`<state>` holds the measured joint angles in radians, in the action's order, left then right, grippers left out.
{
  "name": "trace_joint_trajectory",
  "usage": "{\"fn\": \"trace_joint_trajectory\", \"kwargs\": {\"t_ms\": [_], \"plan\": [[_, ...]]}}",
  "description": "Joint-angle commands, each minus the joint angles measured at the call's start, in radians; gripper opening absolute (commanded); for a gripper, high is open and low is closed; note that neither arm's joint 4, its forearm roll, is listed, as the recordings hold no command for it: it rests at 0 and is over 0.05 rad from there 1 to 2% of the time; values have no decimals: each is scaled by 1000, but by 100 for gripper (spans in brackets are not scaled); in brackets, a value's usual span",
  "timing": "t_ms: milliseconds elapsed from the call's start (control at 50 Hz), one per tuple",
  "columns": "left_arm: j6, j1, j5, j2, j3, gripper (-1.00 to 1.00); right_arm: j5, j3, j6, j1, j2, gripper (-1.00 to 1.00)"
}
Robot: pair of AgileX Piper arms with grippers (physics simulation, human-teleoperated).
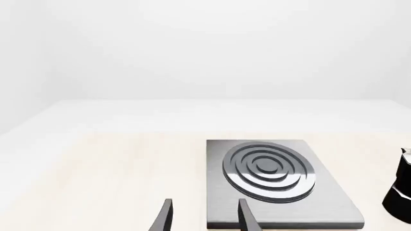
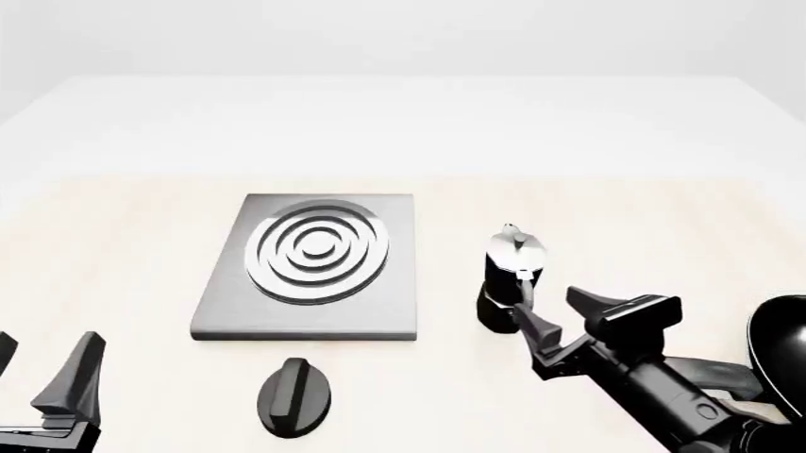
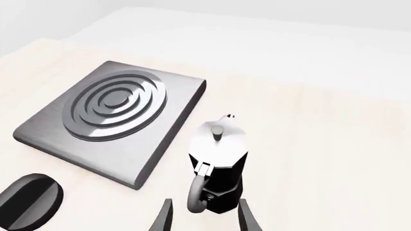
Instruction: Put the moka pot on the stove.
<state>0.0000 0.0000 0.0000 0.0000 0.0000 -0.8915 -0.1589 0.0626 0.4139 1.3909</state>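
So the right gripper (image 2: 563, 330) is sitting with its fingers spread apart, right behind the moka pot (image 2: 511, 281) on the near side. In the right wrist view the two fingertips (image 3: 165, 214) frame the pot's curved black handle (image 3: 198, 191), one on each side of it, but they aren't closed on anything and I can't tell if either tip is actually touching. The pot stands upright on the table (image 2: 605, 217), silver lid and little knob on top, handle turned toward the gripper.

Moving out from there: the stove (image 2: 377, 302) is to the left of the pot in the front view, close by but clearly apart from it, a strip of bare tabletop between them. It's the flat grey plate with the ring burner (image 2: 317, 250), and the pot isn't on it. In front of the stove, nearer the arms, there's a black oval knob (image 2: 293, 395) lying on the table, just off the plate's near edge.

At the far right edge of the front view you can see part of a black frying pan (image 2: 780, 344), mostly cut off and behind the right arm.

The left gripper (image 2: 44, 373) is down in the bottom-left corner, well away from everything, fingers also apart and holding nothing. Its wrist view looks over the stove's near corner, with the pot just peeking in at the edge.
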Motion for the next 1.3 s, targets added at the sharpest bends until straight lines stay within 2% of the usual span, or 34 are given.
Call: {"fn": "trace_joint_trajectory", "kwargs": {"t_ms": [20, 1300], "plan": [[0, 0, 0, 0, 0, 100, -26, -2, 6, 1, 33, 100], [0, 0, 0, 0, 0, 100, -143, -11, 29, 7, 173, 100]]}}
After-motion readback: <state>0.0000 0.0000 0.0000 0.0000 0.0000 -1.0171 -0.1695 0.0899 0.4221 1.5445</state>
